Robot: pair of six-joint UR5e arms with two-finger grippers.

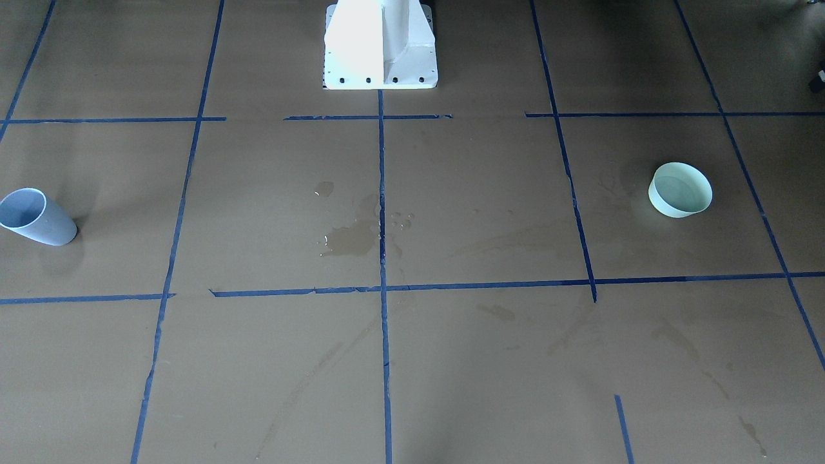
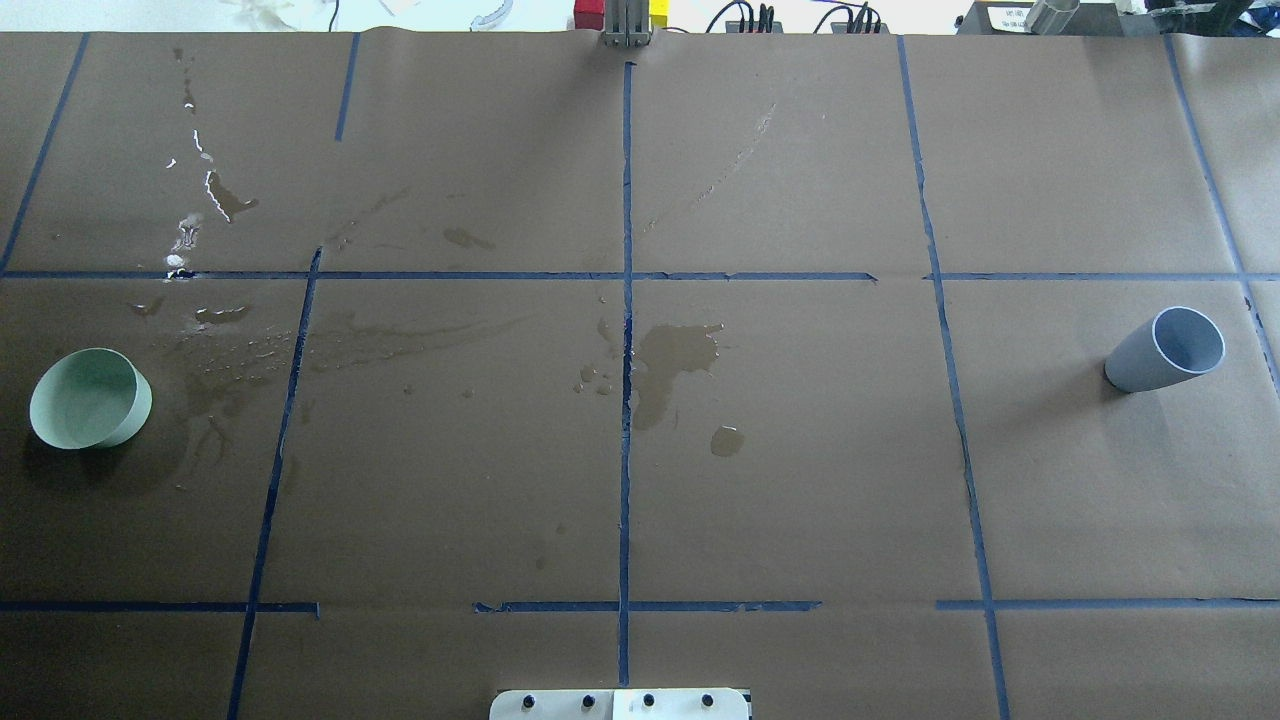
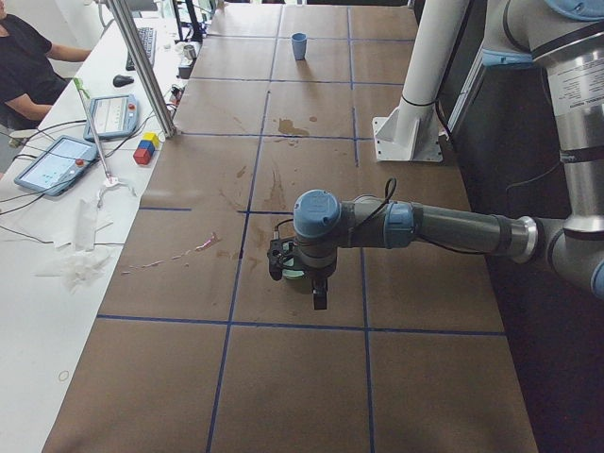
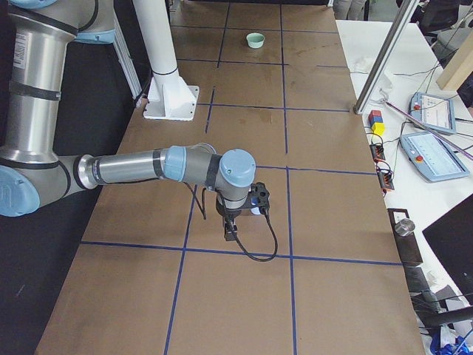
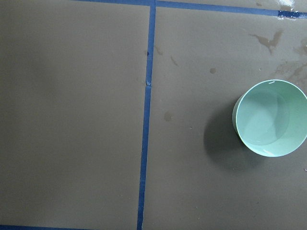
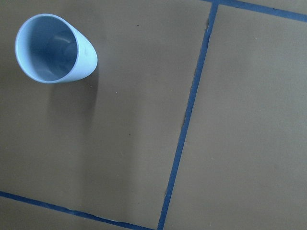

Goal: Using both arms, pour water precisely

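A mint-green bowl [image 2: 90, 398] stands on the brown paper on my left side; it also shows in the front view [image 1: 680, 189] and the left wrist view [image 5: 271, 117]. A faint sheen inside it may be water; I cannot tell for sure. A light-blue cup [image 2: 1170, 350] stands on my right side, also in the front view [image 1: 35, 218] and the right wrist view [image 6: 53, 48]. The left gripper [image 3: 307, 281] hangs high above the table, to one side of the bowl. The right gripper [image 4: 240, 216] hangs beside the cup. Both are open.
A wet puddle with droplets [image 2: 670, 355] lies at the table's middle, with more stains at the far left [image 2: 215, 200]. Blue tape lines grid the paper. The white pedestal [image 1: 380, 45] stands at the robot's edge. A side bench with tablets [image 4: 436, 148] and a metal post [image 3: 142, 66] line the far side.
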